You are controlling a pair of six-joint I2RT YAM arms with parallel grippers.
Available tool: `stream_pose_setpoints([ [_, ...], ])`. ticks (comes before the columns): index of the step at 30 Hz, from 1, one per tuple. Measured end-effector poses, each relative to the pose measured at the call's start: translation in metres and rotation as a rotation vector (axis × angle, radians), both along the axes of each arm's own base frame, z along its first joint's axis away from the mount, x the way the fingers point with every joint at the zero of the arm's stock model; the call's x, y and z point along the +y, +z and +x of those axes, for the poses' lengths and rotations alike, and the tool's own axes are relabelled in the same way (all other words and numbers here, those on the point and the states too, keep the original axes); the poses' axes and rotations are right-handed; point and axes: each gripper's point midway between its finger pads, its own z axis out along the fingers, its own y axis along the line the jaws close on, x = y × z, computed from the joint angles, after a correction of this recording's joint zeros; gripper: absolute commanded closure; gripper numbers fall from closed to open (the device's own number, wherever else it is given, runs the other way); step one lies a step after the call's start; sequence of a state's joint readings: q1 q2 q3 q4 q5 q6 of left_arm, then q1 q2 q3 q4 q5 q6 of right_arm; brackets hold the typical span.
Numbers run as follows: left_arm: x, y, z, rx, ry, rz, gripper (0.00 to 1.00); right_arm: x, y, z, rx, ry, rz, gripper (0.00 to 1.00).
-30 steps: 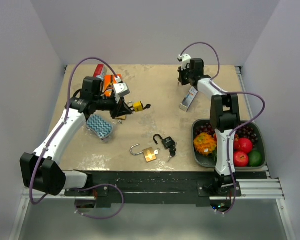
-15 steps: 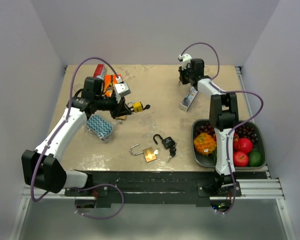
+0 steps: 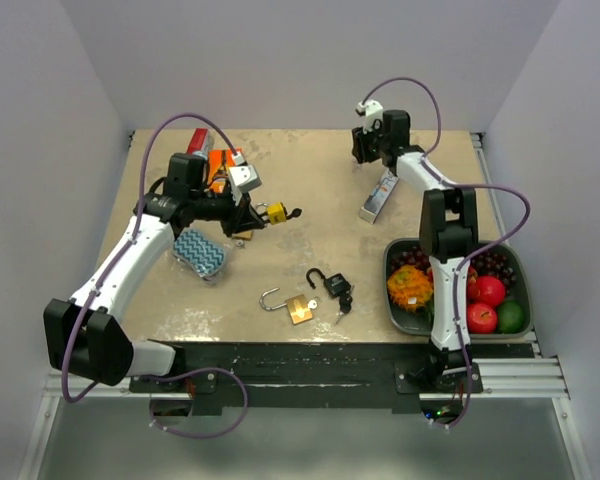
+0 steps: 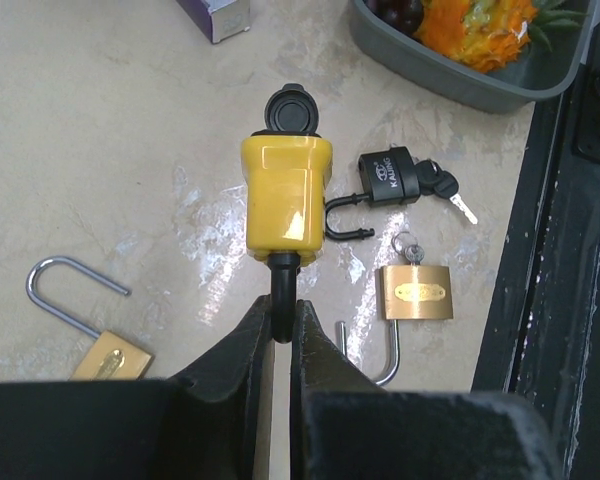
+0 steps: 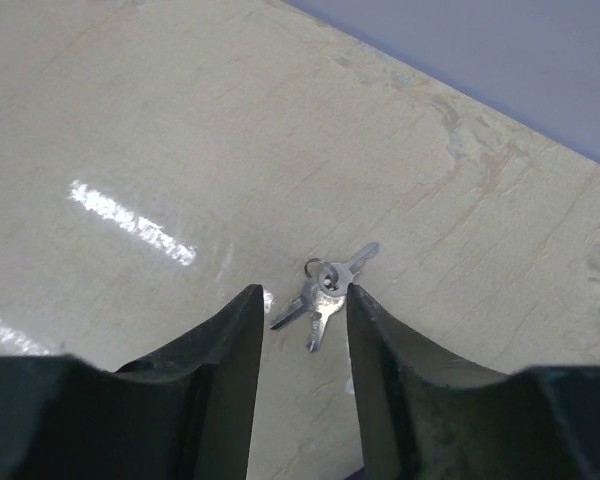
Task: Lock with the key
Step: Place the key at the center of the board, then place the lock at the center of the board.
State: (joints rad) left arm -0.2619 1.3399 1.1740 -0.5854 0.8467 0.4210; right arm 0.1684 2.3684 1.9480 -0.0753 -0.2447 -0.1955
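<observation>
My left gripper (image 4: 282,305) is shut on the black shackle of a yellow padlock (image 4: 285,195), holding it above the table; a round black keyhole cap (image 4: 288,108) sticks out of its far end. From above, the padlock (image 3: 272,212) hangs left of centre at my left gripper (image 3: 252,215). My right gripper (image 5: 303,295) is open at the table's far side (image 3: 363,152). A bunch of silver keys (image 5: 325,285) lies on the table between its fingertips, close to the right finger.
An open black padlock with keys (image 3: 332,284) and an open brass padlock (image 3: 298,308) lie near the front. Another brass padlock (image 4: 100,355) lies under my left arm. A grey fruit tray (image 3: 520,270) sits front right, a small box (image 3: 377,197) behind it, a blue patterned pad (image 3: 200,252) left.
My right gripper has opened from shut, and its wrist has shifted slightly toward the back wall. The left arm and yellow padlock have not moved.
</observation>
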Motion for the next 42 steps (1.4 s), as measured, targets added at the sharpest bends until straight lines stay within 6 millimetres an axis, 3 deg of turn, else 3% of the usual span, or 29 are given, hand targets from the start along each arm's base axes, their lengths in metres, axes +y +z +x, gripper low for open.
stream_pose_setpoints([
  [3,-0.003,0.006,0.002,-0.014,-0.003,-0.025,1.0,0.01,0.016,-0.015,0.026,0.059,0.041,0.33],
  [7,-0.009,0.026,0.002,-0.076,-0.002,-0.102,1.0,0.029,0.078,-0.06,0.032,0.172,0.148,0.16],
  [8,-0.012,0.032,-0.001,-0.086,-0.013,-0.13,1.0,0.035,0.1,-0.078,0.023,0.219,0.182,0.1],
  [12,-0.025,0.058,-0.015,-0.101,-0.119,-0.244,1.0,0.054,0.182,-0.161,-0.054,0.461,0.243,0.09],
  [15,-0.031,0.061,-0.025,-0.084,-0.197,-0.271,1.0,0.056,0.213,-0.225,-0.114,0.644,0.189,0.09],
  [18,-0.037,0.06,-0.033,-0.083,-0.278,-0.257,1.0,0.051,0.209,-0.273,-0.146,0.809,0.072,0.09],
  [21,-0.049,0.059,-0.046,-0.092,-0.383,-0.229,1.0,0.044,0.184,-0.311,-0.114,0.945,-0.031,0.09],
  [24,-0.068,0.052,-0.07,-0.091,-0.528,-0.19,1.0,0.039,0.156,-0.347,-0.059,1.064,-0.083,0.09],
  [26,-0.08,0.043,-0.09,-0.067,-0.62,-0.173,1.0,0.04,0.148,-0.368,-0.055,1.137,-0.11,0.08],
  [29,-0.083,0.033,-0.106,-0.014,-0.669,-0.16,1.0,0.048,0.155,-0.393,-0.105,1.225,-0.142,0.08],
  [36,-0.087,0.034,-0.109,-0.005,-0.695,-0.154,1.0,0.066,0.179,-0.457,-0.262,1.387,-0.191,0.04],
  [38,-0.091,0.036,-0.113,-0.007,-0.712,-0.155,1.0,0.067,0.182,-0.466,-0.281,1.396,-0.193,0.04],
  [42,-0.095,0.035,-0.121,-0.002,-0.736,-0.155,1.0,0.072,0.184,-0.464,-0.292,1.396,-0.187,0.04],
])
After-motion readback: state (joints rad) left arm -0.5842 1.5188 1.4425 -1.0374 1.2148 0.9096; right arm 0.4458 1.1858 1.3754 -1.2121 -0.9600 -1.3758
